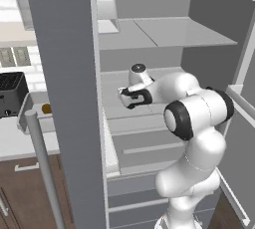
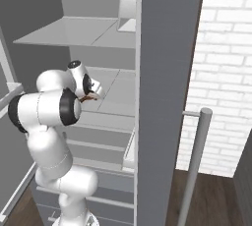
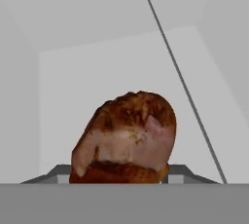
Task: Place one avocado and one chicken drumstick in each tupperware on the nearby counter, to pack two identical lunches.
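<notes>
Chicken drumstick [image 3: 124,138] sits clamped between the claw [image 3: 116,177] tips, bulbous end outward.

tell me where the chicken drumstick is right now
The chicken drumstick sits between the gripper's fingertips in the hand view, inside the open fridge, just above a grey shelf.

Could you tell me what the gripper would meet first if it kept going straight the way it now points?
The chicken drumstick, sitting right between the gripper's fingertips in the hand view. Beyond it, probably the fridge's grey back wall, though depth is unclear.
</notes>
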Available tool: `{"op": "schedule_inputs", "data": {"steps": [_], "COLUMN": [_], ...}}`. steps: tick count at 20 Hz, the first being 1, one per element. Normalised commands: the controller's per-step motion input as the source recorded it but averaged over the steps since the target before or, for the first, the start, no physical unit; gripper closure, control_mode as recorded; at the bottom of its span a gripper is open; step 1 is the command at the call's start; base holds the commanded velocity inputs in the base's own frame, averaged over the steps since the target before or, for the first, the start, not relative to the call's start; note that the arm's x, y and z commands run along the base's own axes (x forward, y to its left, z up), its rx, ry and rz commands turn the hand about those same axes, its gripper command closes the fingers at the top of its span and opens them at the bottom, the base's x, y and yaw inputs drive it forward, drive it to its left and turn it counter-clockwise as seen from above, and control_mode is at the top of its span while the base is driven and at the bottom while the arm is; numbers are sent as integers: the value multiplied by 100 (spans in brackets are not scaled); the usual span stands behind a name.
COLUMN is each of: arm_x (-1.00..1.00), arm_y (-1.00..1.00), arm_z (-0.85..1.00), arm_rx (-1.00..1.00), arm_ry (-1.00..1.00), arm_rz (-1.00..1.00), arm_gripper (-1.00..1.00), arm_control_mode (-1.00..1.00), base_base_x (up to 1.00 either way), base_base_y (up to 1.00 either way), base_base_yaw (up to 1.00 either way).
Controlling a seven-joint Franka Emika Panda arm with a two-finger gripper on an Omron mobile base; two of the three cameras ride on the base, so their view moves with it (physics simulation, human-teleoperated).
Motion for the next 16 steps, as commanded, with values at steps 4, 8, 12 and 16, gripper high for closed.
{"op": "schedule_inputs", "data": {"steps": [4,8,12,16], "arm_x": [-81,-100,-100,-100], "arm_y": [-22,-33,-20,-15], "arm_z": [-7,32,56,61], "arm_rx": [-2,0,0,0], "arm_ry": [-2,-1,1,0], "arm_rz": [1,0,3,7], "arm_gripper": [100,100,100,100], "arm_control_mode": [-100,-100,-100,-100], "base_base_x": [0,0,0,0], "base_base_y": [0,0,0,0], "base_base_yaw": [0,0,0,0]}}
